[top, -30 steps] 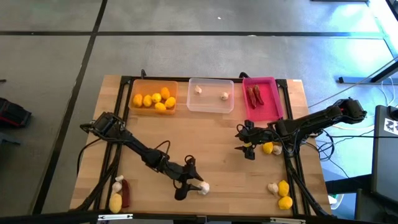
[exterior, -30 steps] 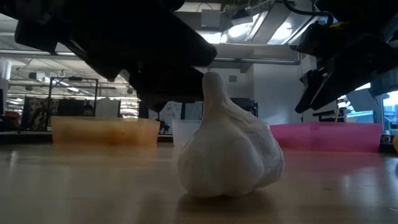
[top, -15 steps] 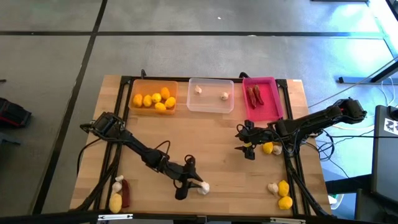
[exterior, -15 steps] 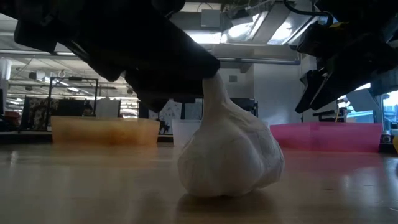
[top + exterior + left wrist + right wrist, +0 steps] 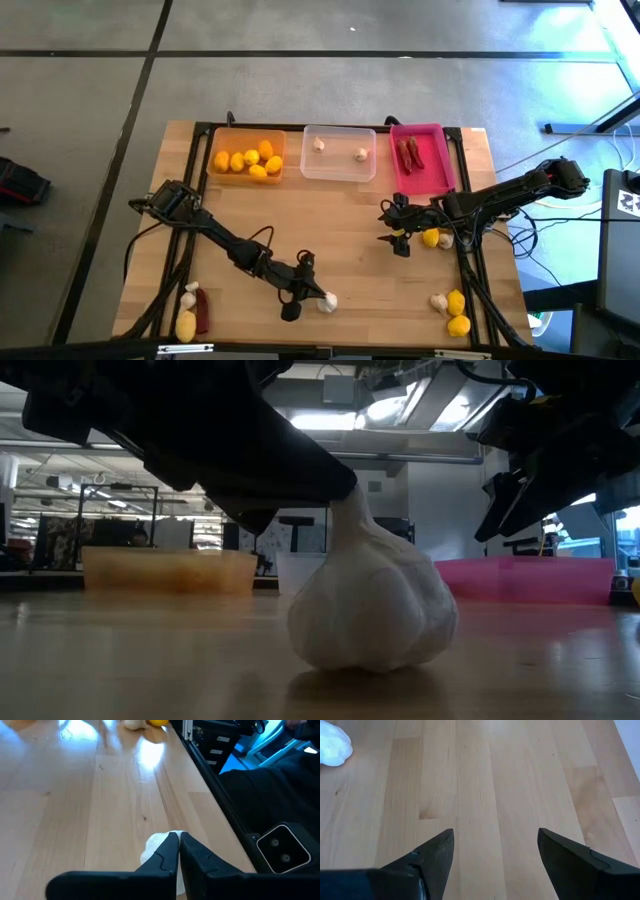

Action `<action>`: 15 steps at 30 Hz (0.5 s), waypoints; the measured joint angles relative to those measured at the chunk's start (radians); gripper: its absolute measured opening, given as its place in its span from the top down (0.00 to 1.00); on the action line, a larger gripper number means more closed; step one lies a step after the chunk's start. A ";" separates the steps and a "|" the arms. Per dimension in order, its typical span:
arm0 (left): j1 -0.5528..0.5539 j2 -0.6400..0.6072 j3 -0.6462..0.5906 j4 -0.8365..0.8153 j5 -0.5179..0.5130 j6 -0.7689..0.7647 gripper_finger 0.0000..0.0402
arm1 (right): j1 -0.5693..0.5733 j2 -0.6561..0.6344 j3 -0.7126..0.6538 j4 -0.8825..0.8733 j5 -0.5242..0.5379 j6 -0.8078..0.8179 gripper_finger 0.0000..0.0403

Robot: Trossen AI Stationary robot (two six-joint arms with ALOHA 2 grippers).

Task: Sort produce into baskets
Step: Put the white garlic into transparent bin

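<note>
A white garlic bulb [image 5: 326,303] sits near the table's front edge, right of centre, and looms large in the low view [image 5: 372,605]. My left gripper [image 5: 313,294] is shut on its stem. My right gripper [image 5: 397,238] hangs open over bare wood at the right, beside a lemon [image 5: 430,238] and a garlic [image 5: 446,240]. Along the far edge stand the orange basket [image 5: 222,176] with several lemons, the clear basket [image 5: 339,170] with two garlics, and the pink basket [image 5: 432,178] with chilies. My left gripper pinches the garlic's thin stem [image 5: 349,520], at the bulb's top, between its two fingertips [image 5: 170,845]. The fingers come slanting down from the table's left. The bulb hangs upright below them, its base at the tabletop; whether it rests there I cannot tell.
At the near left corner lie a garlic [image 5: 189,295], a chili [image 5: 201,311] and a lemon [image 5: 186,325]. At the near right lie a garlic [image 5: 438,301] and two lemons [image 5: 456,302]. The wood between the baskets and the arms is bare.
My left gripper has shut on the garlic's stem. The bulb, which stood on the table, is still upright and has stayed about where it was.
</note>
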 joint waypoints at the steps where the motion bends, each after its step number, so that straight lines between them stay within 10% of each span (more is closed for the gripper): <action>1: 0.000 0.000 0.000 0.000 0.000 -0.005 0.98 | 0.000 0.000 0.000 0.000 0.000 0.000 0.30; 15: 0.075 -0.131 -0.001 -0.007 -0.002 0.054 0.98 | 0.000 0.000 0.000 0.002 -0.001 0.000 0.30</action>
